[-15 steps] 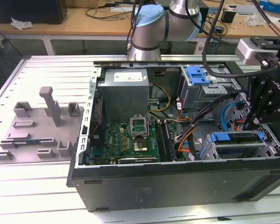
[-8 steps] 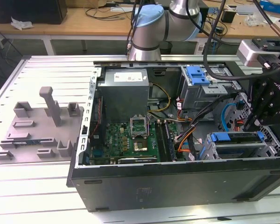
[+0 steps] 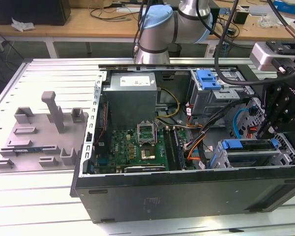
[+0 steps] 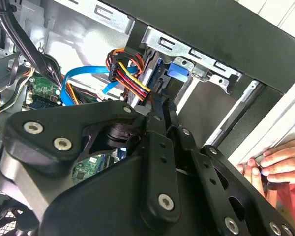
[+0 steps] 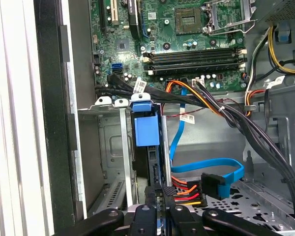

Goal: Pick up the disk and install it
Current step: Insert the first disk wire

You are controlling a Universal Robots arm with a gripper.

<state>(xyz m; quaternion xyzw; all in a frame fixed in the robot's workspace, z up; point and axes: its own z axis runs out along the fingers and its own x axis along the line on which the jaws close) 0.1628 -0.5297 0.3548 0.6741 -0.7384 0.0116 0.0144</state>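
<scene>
One disk [image 5: 145,164] is what this job is about, and it is not lying on the worktop [image 3: 39,206]. It stands on its edge in a slot of the metal cage [image 5: 105,147], down inside the open case [image 3: 187,196]. In the exterior view that spot is at the exterior view's right. So I think the picking up is done and the putting in is far along. I cannot see if the disk has gone all the way home, so that bit may be left.

My gripper [image 5: 160,191] is right at the near end of the disk in the first wrist view. I cannot tell if it is gripping the disk or only touching it.

Now I count.
- One disk, one gripper and one case.
- Two cages: the one with the disk, and a second cage [image 3: 206,101] farther back with one blue latch [image 3: 209,78] on top.
- One plug [image 5: 187,196] with red, yellow and orange wires, just beside my gripper.
- One hand [image 4: 278,162] of a person, on the case rim in the second wrist view.
- One grey tray [image 3: 39,137] on the worktop, well apart from the disk.
</scene>
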